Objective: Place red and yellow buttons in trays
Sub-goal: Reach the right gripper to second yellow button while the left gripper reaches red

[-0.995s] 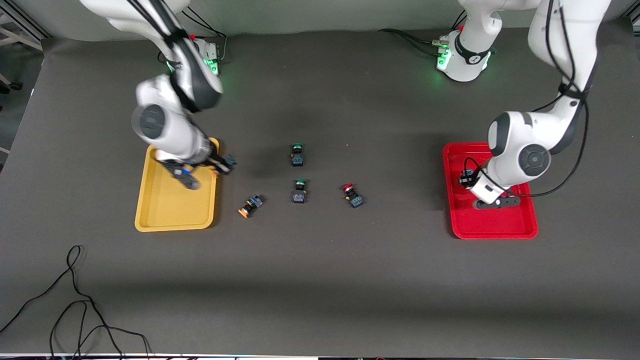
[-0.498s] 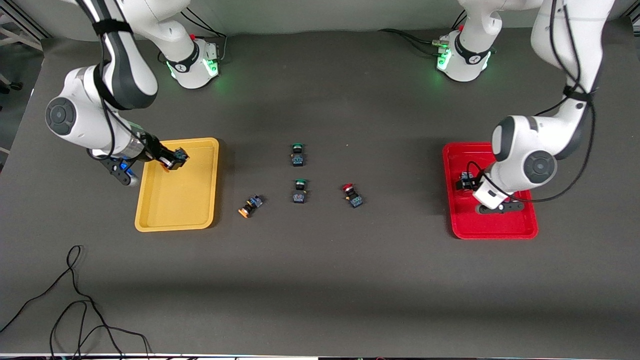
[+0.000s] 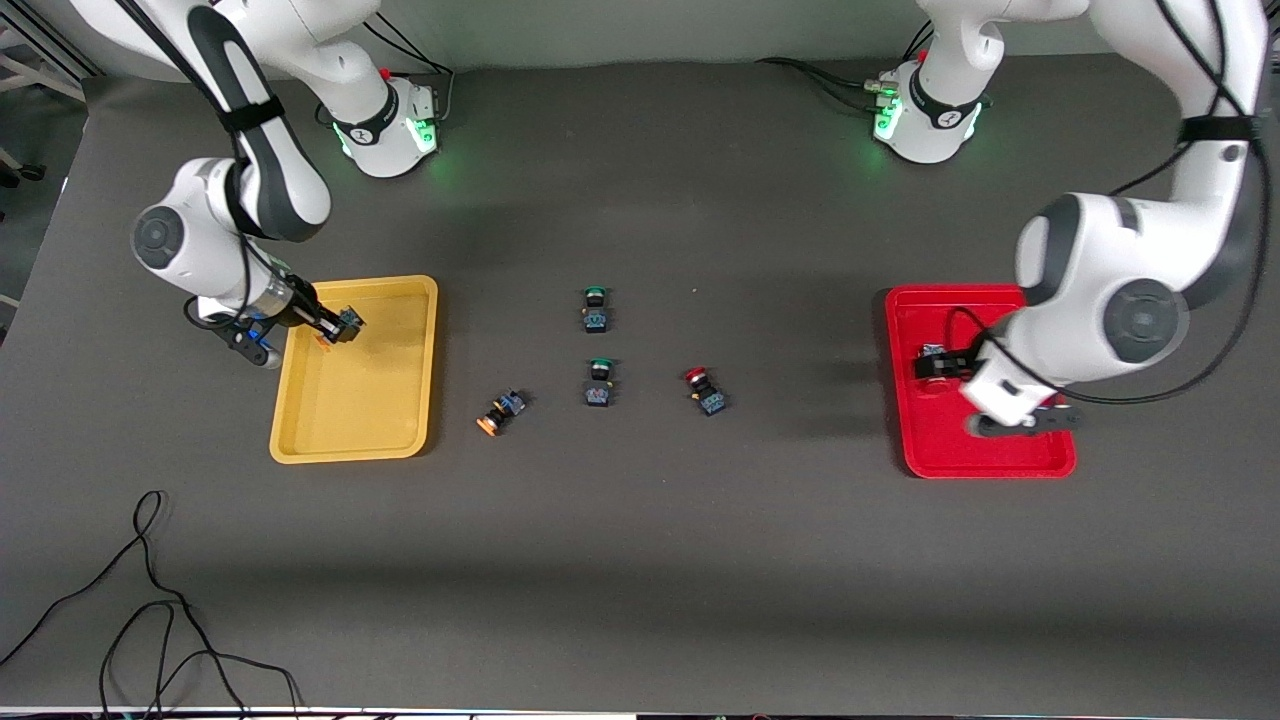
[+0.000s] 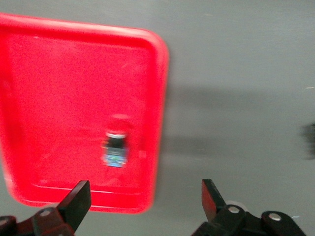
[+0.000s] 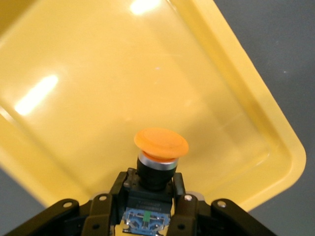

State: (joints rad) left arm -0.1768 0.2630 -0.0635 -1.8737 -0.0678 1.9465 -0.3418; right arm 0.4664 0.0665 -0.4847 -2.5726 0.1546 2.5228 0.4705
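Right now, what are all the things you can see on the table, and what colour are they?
Yellow tray: one, yellow, toward the right arm's end of the table.
Red tray: one, red, toward the left arm's end.
Orange-capped buttons: two; one held over the yellow tray, one on the table beside that tray.
Red-capped buttons: two; one lying in the red tray, one on the table.
Green-capped buttons: two; one mid-table, one nearer the front camera.
Black cables: loose, at the table's camera edge.
Right gripper: shut on a button.
Left gripper: open, over the red tray's edge.
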